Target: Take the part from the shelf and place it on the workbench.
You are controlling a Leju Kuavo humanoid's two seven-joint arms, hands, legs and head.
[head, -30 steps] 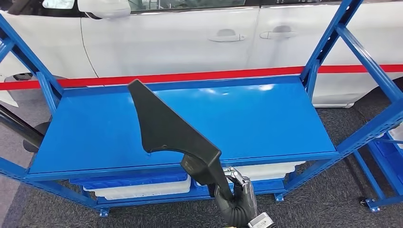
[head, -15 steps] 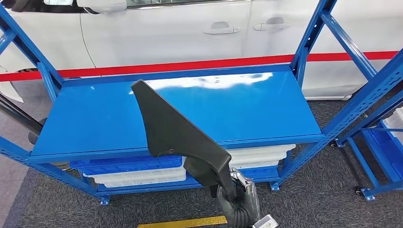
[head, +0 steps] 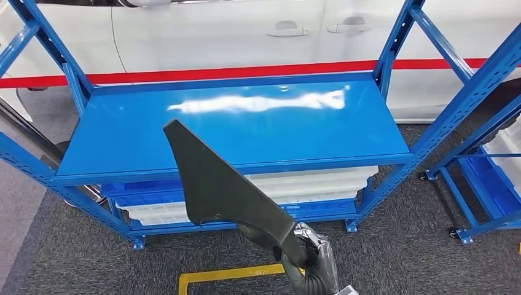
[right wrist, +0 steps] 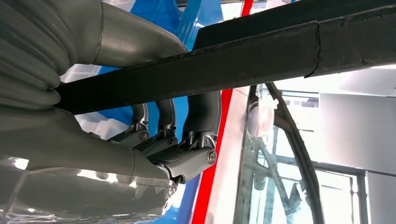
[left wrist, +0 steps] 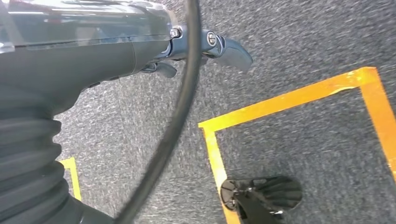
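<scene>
Since the earlier frames the whole scene has shifted, with yellow floor tape (head: 224,275) entering at bottom, so the camera has moved; the part stays gripped. Black part (head: 215,178): long axis diagonal, pointed tip up-left over the blue shelf's (head: 233,126) front edge, narrow end down-right in the right hand (head: 310,255). Right hand, seen from its wrist (right wrist: 154,140): fingers wrapped around the part's edge, arm coming in from the left. Left hand (left wrist: 205,46): hanging above grey carpet (left wrist: 299,51), fingers open, holding nothing. Blue uprights flank the shelf; a white car (head: 246,31) stands behind.
</scene>
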